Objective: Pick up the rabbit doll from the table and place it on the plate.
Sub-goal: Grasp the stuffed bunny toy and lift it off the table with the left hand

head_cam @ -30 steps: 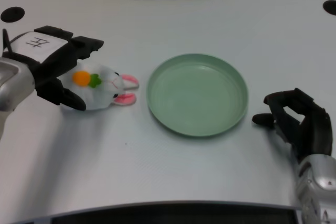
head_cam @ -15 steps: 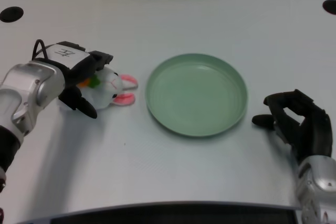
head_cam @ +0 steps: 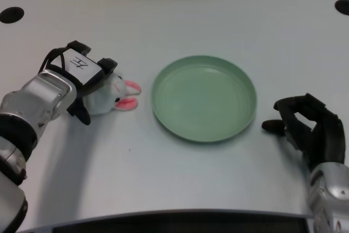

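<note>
Covering rabbit doll (head_cam: 113, 94), left robot hand (head_cam: 86, 78) is over it on table (head_cam: 180, 20); plate (head_cam: 204, 97) just beside, unobstructed.

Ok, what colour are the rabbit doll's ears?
Pink inside with white edges, seen in the head view: rabbit doll, ears pointing toward the plate.

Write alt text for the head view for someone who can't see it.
The robot's left hand covers a white rabbit doll with pink ears, lying on a white table just left of an empty green plate. Whether the fingers grip the doll cannot be told. The right hand rests on the table, right of the plate.
</note>
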Action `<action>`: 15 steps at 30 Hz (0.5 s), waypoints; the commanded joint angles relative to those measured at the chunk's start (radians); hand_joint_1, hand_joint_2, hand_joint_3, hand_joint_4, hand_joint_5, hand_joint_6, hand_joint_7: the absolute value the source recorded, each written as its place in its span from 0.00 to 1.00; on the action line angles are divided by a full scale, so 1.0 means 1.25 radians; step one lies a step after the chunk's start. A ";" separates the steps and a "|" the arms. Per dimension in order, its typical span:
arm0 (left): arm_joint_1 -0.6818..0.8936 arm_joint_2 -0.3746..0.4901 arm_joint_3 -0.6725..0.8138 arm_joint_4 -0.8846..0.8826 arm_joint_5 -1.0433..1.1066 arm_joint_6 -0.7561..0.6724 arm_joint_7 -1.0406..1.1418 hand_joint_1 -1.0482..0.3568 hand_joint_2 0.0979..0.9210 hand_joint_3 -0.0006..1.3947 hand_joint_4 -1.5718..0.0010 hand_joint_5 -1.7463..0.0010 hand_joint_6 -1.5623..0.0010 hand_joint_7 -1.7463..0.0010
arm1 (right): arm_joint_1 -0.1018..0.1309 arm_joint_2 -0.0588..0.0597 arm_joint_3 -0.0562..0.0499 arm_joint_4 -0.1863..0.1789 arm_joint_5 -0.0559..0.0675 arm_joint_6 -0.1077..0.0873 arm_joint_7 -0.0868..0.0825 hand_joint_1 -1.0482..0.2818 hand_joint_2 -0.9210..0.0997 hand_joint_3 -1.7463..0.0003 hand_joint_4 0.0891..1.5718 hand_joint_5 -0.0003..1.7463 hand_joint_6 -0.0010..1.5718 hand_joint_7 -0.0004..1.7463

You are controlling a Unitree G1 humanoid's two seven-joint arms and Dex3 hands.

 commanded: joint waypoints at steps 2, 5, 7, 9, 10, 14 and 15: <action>-0.024 -0.014 -0.041 0.052 0.025 0.007 0.059 0.08 0.90 0.00 0.96 0.98 0.93 0.99 | 0.008 0.002 0.000 -0.006 0.000 -0.002 -0.009 0.22 0.00 0.91 0.52 0.51 0.51 0.70; -0.034 -0.024 -0.048 0.071 0.018 0.001 0.088 0.09 0.91 0.00 0.96 0.97 0.92 0.98 | 0.009 0.001 0.002 -0.005 -0.003 -0.009 -0.008 0.23 0.00 0.90 0.52 0.51 0.51 0.70; -0.038 -0.029 -0.047 0.079 0.010 -0.006 0.117 0.10 0.91 0.00 0.91 0.95 0.88 0.97 | 0.008 0.000 0.001 -0.003 -0.001 -0.010 -0.006 0.22 0.00 0.90 0.52 0.51 0.51 0.70; -0.042 -0.035 -0.044 0.088 0.002 -0.014 0.136 0.12 0.90 0.00 0.87 0.93 0.85 0.96 | 0.008 0.000 0.001 0.000 -0.002 -0.011 -0.007 0.22 0.00 0.90 0.52 0.51 0.50 0.70; -0.044 -0.039 -0.042 0.093 -0.003 -0.017 0.143 0.16 0.89 0.00 0.81 0.89 0.80 0.96 | 0.007 -0.001 0.001 0.002 -0.002 -0.011 -0.008 0.22 0.00 0.90 0.52 0.51 0.50 0.70; -0.051 -0.057 -0.018 0.116 -0.044 -0.028 0.149 0.26 0.85 0.00 0.70 0.82 0.67 0.96 | 0.008 0.001 0.001 0.005 0.001 -0.020 -0.003 0.23 0.00 0.90 0.52 0.50 0.50 0.70; -0.051 -0.060 -0.011 0.121 -0.055 -0.032 0.150 0.29 0.82 0.00 0.66 0.77 0.61 0.96 | 0.009 0.002 0.000 0.003 0.003 -0.019 -0.003 0.23 0.00 0.91 0.52 0.51 0.50 0.70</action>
